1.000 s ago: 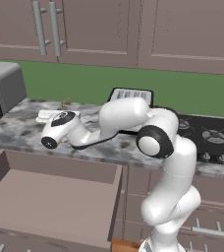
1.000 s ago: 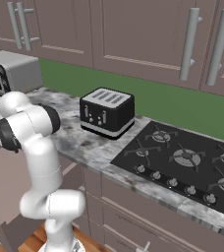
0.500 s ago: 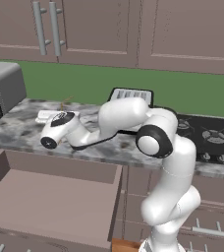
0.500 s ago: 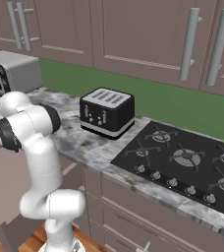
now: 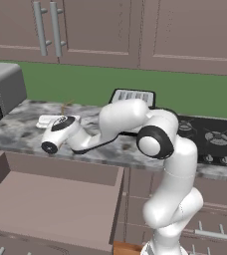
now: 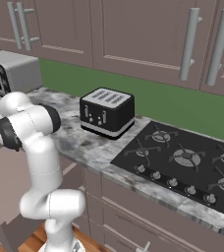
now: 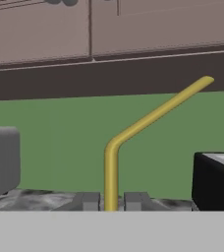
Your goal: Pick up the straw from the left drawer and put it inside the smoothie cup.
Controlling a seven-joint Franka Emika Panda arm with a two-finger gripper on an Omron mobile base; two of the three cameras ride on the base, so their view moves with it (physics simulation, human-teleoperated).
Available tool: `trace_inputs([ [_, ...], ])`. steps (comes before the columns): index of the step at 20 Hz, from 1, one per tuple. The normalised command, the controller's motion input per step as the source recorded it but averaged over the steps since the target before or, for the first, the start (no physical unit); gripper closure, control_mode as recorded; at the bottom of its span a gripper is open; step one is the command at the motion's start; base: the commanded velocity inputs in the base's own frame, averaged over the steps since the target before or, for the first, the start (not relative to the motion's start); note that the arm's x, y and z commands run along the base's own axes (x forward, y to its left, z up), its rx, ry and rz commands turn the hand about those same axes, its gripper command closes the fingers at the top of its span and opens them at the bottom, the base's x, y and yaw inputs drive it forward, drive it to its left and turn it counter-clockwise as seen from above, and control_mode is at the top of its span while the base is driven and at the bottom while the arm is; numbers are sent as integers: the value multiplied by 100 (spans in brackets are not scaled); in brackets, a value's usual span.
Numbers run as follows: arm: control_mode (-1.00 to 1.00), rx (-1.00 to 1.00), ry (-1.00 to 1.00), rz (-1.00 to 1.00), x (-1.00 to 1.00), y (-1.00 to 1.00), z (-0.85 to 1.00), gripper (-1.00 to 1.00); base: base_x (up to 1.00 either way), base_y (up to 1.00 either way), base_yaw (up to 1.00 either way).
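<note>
In the hand view the straw (image 7: pixel 111 167) is a thin mustard-yellow stick. It rises from between the two dark fingertips (image 7: pixel 89 201), bends, and slants up to the right. My gripper (image 7: pixel 111 202) is shut on its lower end. In the left base view the arm reaches left over the counter. The gripper (image 5: pixel 60 115) points toward the back wall, and a bit of the straw (image 5: pixel 64 105) pokes up above it. The left drawer (image 5: pixel 16 172) stands pulled open below the hand, its flat bottom bare. The smoothie cup is out of view.
A black-and-silver toaster (image 5: pixel 133 96) (image 6: pixel 106 112) (image 7: pixel 217 179) stands on the marble counter (image 5: pixel 16 137) to the right of the hand. A grey toaster oven (image 5: pixel 1 89) (image 6: pixel 13 71) stands at the left. The black stove (image 6: pixel 182 157) lies at the right, with cabinets above.
</note>
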Motion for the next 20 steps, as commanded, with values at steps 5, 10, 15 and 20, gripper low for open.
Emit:
trace_inputs([
  [5,-100,0,0,0,0,0,2,100,0,0,0],
  [10,-100,0,0,0,-1,0,14,100,0,0,0],
  [15,-100,0,0,0,1,0,0,100,0,0,0],
  [20,-100,0,0,0,15,0,0,100,0,0,0],
])
